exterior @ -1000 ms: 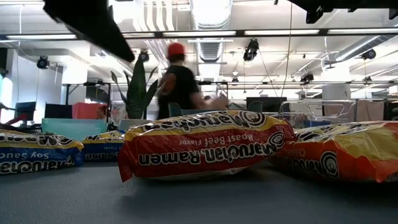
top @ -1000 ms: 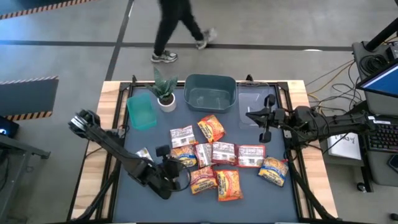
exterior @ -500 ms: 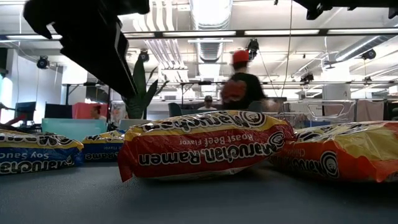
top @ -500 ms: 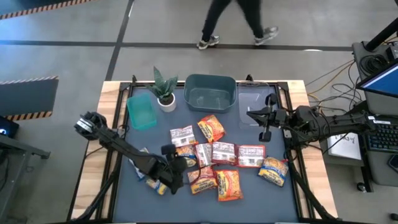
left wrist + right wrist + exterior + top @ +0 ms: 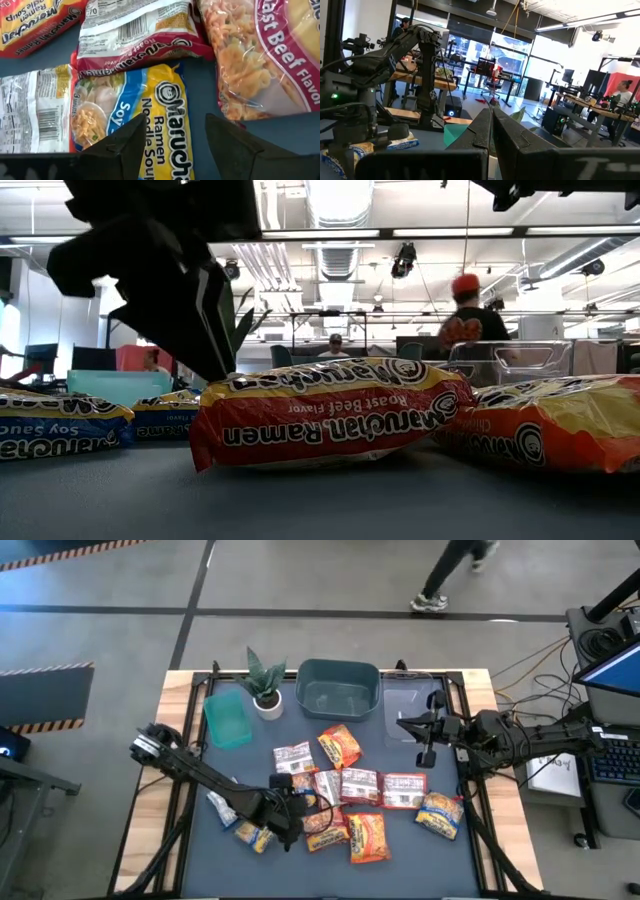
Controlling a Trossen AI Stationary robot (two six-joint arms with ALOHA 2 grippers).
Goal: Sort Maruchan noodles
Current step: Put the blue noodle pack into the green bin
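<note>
A dark-topped table (image 5: 215,870) carries three containers along its far edge: a grey-blue tub (image 5: 337,688), a clear bin (image 5: 408,700) beside it, and a teal bin (image 5: 228,720) next to a potted plant (image 5: 264,680). The Maruchan noodles (image 5: 345,798) lie in a loose cluster at mid-table, red-and-white, orange and blue-yellow packets overlapping or touching one another, with two more blue-yellow packets (image 5: 238,823) set apart toward the left near edge. The left gripper (image 5: 291,817) is down over the left side of the cluster with its fingers spread and nothing between them; its wrist view shows a blue-and-yellow soy sauce packet (image 5: 150,115) lying flat just ahead of the fingertips (image 5: 131,131), flanked by a red-and-white packet (image 5: 135,30) and an orange roast beef packet (image 5: 260,55). Whether the tips touch the packet is hard to tell from here. From table height, a roast beef packet (image 5: 330,415) fills the foreground. The right gripper (image 5: 428,736) hangs above the table's right side near the clear bin, its fingers (image 5: 482,127) pressed together on nothing. A person (image 5: 455,575) walks across the floor beyond the table.
</note>
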